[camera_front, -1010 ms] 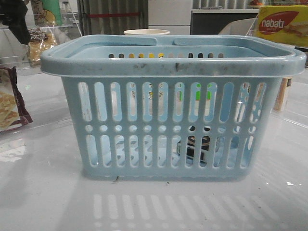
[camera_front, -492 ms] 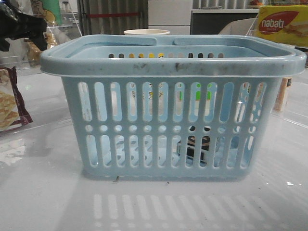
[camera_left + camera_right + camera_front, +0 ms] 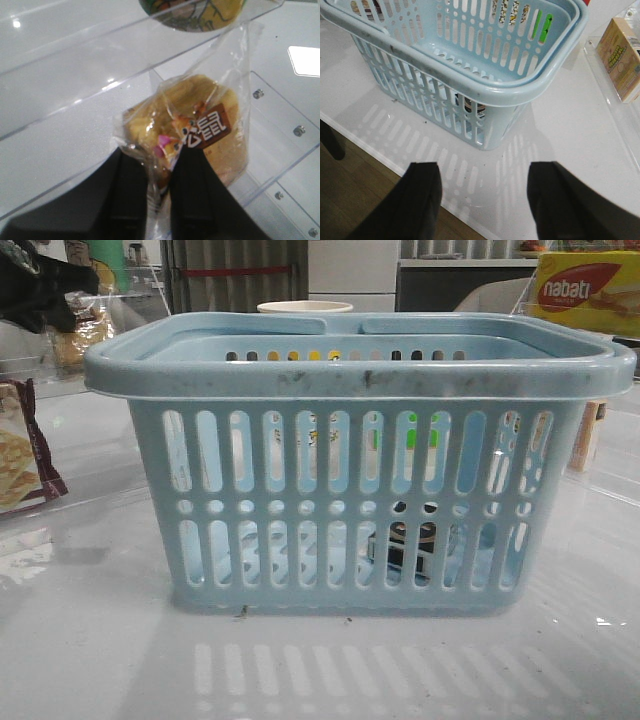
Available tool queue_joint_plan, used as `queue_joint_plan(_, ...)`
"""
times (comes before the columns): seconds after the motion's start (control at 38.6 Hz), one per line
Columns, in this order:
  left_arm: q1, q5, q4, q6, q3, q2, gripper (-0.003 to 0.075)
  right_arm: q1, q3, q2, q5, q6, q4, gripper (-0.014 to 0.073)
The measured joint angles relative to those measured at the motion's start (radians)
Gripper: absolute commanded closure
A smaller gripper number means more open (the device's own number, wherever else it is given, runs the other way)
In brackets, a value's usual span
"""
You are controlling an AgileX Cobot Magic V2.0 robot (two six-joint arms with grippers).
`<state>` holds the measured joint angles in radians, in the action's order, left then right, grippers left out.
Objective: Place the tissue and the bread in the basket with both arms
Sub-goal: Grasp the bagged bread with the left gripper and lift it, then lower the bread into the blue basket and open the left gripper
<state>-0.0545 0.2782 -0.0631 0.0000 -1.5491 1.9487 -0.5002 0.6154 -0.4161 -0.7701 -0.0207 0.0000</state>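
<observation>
Pinching the plastic of the bread (image 3: 200,130), the left gripper (image 3: 159,165) has its jaws clenched on it; the right gripper (image 3: 482,192) hangs released near the basket (image 3: 520,92).

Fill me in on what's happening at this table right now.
The left gripper is shut on the bread, a clear bag pinched at its edge beside a clear plastic shelf, off to the left of the basket. The right gripper hangs open and empty near the basket's corner. A dark pack, apparently the tissue, already lies inside the basket.
</observation>
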Motion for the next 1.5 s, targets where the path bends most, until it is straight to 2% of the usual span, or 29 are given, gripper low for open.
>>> queue_joint_plan(0.03,0.000,0.010,-0.002,0.000,-0.003,0.000,0.0629,0.000,0.000,0.000,0.000,0.000,0.000,0.0108)
queue_joint_plan(0.31,-0.014,0.116,-0.006,0.000,-0.006,-0.122,0.0629,0.000,0.000,0.000,0.000,0.000,0.000,0.0108)
queue_joint_plan(0.57,-0.085,0.203,-0.006,0.066,-0.006,-0.302,0.0629,0.000,0.000,0.000,0.000,0.000,0.000,0.0108)
queue_joint_plan(0.88,-0.322,0.415,-0.006,0.180,-0.007,-0.427,0.0629,0.000,0.000,0.000,0.000,0.000,0.000,0.0108)
queue_joint_plan(1.19,-0.560,0.454,-0.008,0.187,-0.007,-0.379,0.0624,0.000,0.000,0.000,0.000,0.000,0.000,0.0108)
queue_joint_plan(1.29,-0.598,0.456,-0.008,0.187,-0.007,-0.340,0.0528,0.000,0.000,0.000,0.000,0.000,0.000,0.0108)
queue_joint_plan(1.42,-0.616,0.456,-0.010,0.187,-0.007,-0.310,0.0293,0.000,0.000,0.000,0.000,0.000,0.000,0.0108)
queue_joint_plan(1.5,-0.616,0.456,-0.019,0.187,-0.007,-0.307,0.0225,0.000,0.000,0.000,0.000,0.000,0.000,0.0108)
